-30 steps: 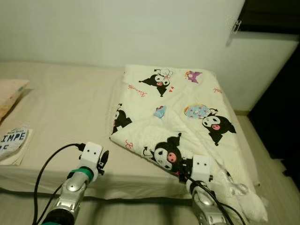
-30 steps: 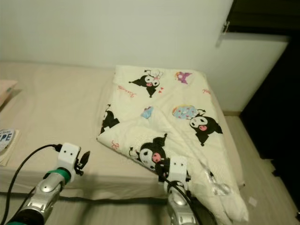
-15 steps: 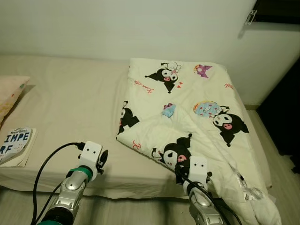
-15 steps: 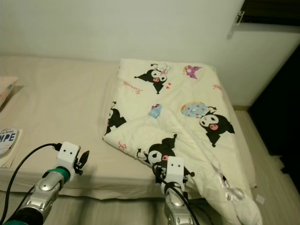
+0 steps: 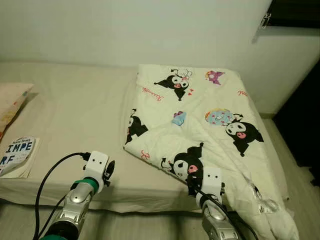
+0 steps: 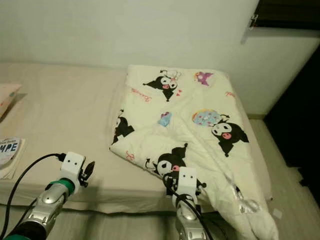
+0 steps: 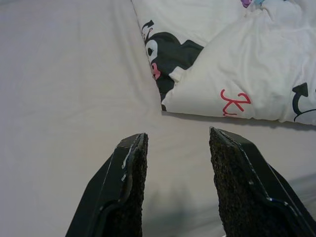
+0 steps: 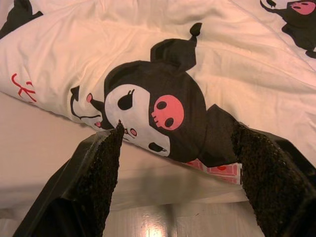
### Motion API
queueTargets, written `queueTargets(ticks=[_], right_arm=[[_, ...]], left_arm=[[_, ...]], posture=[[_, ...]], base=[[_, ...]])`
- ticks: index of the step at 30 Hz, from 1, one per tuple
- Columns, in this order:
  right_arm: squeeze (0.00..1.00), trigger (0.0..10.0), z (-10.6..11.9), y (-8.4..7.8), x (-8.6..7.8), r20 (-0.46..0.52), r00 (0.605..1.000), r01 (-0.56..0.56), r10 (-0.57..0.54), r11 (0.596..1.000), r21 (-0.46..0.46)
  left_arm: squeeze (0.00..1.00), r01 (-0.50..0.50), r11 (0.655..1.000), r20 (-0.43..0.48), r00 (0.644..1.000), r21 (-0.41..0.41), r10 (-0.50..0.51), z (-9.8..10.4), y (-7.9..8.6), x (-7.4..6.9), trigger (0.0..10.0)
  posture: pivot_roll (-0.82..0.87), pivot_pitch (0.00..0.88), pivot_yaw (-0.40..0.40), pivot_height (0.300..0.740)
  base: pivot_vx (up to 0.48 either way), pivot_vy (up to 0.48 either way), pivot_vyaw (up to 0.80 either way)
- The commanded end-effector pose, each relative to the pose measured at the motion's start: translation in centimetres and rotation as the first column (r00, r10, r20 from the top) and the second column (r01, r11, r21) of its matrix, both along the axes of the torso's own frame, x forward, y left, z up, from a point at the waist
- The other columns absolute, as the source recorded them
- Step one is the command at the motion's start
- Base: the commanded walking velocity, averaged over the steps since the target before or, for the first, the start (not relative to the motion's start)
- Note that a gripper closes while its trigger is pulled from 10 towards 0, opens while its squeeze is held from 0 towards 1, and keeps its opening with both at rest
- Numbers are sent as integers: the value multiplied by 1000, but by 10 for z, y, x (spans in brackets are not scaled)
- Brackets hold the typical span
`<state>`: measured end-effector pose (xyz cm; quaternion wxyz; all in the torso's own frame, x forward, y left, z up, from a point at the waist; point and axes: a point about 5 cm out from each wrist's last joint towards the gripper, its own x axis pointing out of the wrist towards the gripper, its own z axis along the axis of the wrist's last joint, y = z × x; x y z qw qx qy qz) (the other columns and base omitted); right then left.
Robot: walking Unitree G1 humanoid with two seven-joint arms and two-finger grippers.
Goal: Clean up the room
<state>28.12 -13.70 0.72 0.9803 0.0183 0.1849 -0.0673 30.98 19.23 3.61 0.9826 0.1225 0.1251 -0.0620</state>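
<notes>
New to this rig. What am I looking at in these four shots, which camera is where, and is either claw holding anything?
It is a walking humanoid with two silver arms, each ending in two long black fingers. The two wide shots come from a stereo camera on its head, looking down at a bed. The left gripper hangs over the near edge of the bare sheet; the right gripper hovers by the edge of a cartoon-print blanket that lies partly folded on the bed's right side, one corner drooping off it. A book lies at far left, by a pillow. The two close shots come from wrist cameras looking along each gripper's fingers. Both grippers are open and hold nothing.
</notes>
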Motion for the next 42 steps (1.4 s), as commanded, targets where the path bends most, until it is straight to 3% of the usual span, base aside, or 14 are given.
queueTargets(ticks=[1,11,20,24,42], right_arm=[[0,10000,-5,-1,-3,-22,1000,10,-10,1000,-3],[0,10000,-6,-3,-4,-36,999,25,-25,1000,3],[0,10000,-7,-3,-5,-39,999,21,-20,1000,14],[0,10000,-7,-2,-5,-37,999,17,-16,1000,10],[0,10000,-9,-1,-6,-47,999,13,-12,1000,11]], left_arm=[[0,0,1000,-30,1000,6,0,-6,-1,-3,10000],[0,-7,1000,0,1000,-7,7,-2,0,-3,10000],[0,-12,1000,17,1000,-27,12,0,2,-3,10000],[0,-13,1000,19,1000,-28,13,0,2,-2,10000],[0,-27,1000,18,999,-8,27,-1,2,-3,10000]], posture=[[44,28,63,740],[44,28,63,740],[44,28,63,740],[44,32,63,740],[46,33,63,740]], base=[[0,0,0],[0,0,0],[287,0,-728],[384,0,0],[0,0,0]])
